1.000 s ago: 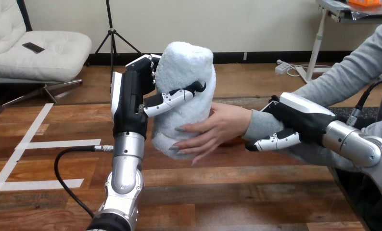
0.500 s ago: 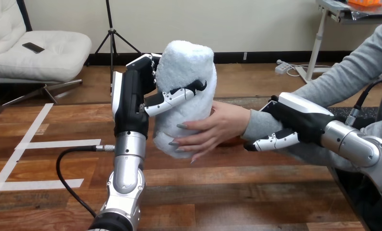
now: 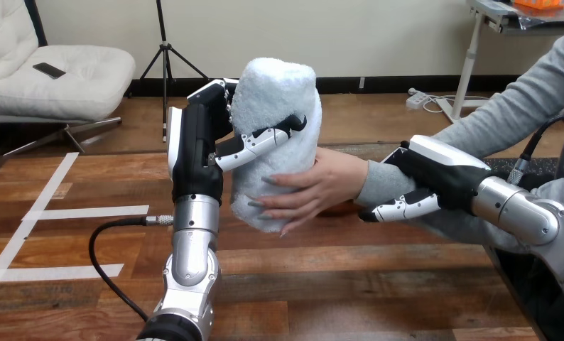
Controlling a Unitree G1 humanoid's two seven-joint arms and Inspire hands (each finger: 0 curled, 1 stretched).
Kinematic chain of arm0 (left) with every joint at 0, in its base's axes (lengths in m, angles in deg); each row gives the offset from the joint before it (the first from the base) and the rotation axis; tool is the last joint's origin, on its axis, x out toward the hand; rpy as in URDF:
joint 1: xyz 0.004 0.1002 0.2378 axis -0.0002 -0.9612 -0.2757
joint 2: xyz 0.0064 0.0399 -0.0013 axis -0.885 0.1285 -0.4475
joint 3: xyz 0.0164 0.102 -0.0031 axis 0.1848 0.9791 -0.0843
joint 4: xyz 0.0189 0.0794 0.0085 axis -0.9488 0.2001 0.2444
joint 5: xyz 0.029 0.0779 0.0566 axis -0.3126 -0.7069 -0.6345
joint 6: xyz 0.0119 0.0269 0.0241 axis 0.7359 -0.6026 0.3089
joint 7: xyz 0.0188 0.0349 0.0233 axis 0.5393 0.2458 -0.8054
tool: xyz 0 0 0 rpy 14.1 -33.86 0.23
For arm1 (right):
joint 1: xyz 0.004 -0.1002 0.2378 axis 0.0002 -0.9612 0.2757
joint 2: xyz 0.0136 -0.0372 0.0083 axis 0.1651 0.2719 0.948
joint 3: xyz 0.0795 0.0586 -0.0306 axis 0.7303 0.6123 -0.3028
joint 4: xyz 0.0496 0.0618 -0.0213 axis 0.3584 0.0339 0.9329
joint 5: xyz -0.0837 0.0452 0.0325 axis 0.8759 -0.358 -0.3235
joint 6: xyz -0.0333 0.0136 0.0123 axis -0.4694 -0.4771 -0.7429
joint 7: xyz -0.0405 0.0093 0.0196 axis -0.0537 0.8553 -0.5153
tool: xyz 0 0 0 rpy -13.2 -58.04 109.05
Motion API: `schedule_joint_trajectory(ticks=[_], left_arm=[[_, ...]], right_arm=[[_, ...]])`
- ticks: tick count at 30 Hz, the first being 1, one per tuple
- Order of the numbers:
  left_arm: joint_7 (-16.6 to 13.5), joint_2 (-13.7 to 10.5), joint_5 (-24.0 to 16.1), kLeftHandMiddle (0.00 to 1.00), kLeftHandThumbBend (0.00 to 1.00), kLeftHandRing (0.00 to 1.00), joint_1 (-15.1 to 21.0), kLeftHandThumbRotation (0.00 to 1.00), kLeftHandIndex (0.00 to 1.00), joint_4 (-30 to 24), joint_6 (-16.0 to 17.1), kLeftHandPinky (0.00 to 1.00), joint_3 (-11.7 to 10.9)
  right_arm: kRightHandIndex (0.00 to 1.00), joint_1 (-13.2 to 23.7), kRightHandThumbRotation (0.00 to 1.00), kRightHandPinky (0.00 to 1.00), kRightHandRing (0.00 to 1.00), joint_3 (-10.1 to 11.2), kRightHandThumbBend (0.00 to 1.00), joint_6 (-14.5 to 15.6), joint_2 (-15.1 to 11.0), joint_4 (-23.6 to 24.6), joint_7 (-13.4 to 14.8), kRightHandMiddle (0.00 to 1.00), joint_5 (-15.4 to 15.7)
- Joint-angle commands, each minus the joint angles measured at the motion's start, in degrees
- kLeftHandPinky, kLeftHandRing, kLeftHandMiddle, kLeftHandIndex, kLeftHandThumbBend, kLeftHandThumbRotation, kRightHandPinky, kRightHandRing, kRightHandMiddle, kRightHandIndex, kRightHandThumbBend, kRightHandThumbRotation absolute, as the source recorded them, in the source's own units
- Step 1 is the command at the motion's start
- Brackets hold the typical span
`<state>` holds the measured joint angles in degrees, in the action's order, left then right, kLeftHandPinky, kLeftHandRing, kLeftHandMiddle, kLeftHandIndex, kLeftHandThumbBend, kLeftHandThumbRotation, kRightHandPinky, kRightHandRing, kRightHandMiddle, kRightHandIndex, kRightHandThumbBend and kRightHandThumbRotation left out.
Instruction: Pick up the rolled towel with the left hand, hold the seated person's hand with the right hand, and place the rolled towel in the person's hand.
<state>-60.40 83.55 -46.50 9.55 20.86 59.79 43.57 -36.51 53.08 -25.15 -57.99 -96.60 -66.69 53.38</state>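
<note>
A pale blue rolled towel stands upright above the table, held in my left hand, whose thumb and fingers are curled round its upper half. The person's hand reaches in from the right and lies against the towel's lower right side, fingers spread over it. My right hand is wrapped round the person's grey-sleeved wrist, thumb curled beneath it.
The wooden table stretches below both arms, with white tape strips at its left. A black cable loops beside my left forearm. The person's grey sleeve comes in from the upper right.
My left hand has kept the towel almost where it was, against the person's hand. The person's fingers now lie closer round the towel's lower part. My right hand has barely shifted.
</note>
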Motion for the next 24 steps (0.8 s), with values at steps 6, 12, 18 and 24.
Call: schedule_joint_trajectory(ticks=[6,12,18,24], left_arm=[[0.0,0.7,0.5,0.4,0.61,0.37,6.8,0.0,0.41,-0.3,1.8,0.33,0.0],[-0.2,0.9,0.3,0.4,0.61,0.37,6.9,0.0,0.41,-0.3,1.6,0.33,0.2],[0.0,1.3,0.7,0.4,0.62,0.37,7.0,0.0,0.41,-0.1,1.6,0.33,0.1],[-0.6,1.3,0.1,0.4,0.62,0.37,7.1,0.0,0.41,0.0,1.6,0.33,0.4]], right_arm=[[0.38,4.4,0.45,0.27,0.31,0.8,0.66,-1.6,2.8,3.7,-0.1,0.36,-0.9],[0.38,4.5,0.44,0.28,0.31,0.8,0.66,-1.7,2.8,3.6,0.0,0.36,-0.9],[0.38,4.5,0.43,0.27,0.3,0.8,0.66,-1.6,2.8,3.7,-0.1,0.36,-0.9],[0.38,4.5,0.43,0.27,0.3,0.7,0.65,-1.6,2.9,3.6,0.1,0.36,-0.7]])
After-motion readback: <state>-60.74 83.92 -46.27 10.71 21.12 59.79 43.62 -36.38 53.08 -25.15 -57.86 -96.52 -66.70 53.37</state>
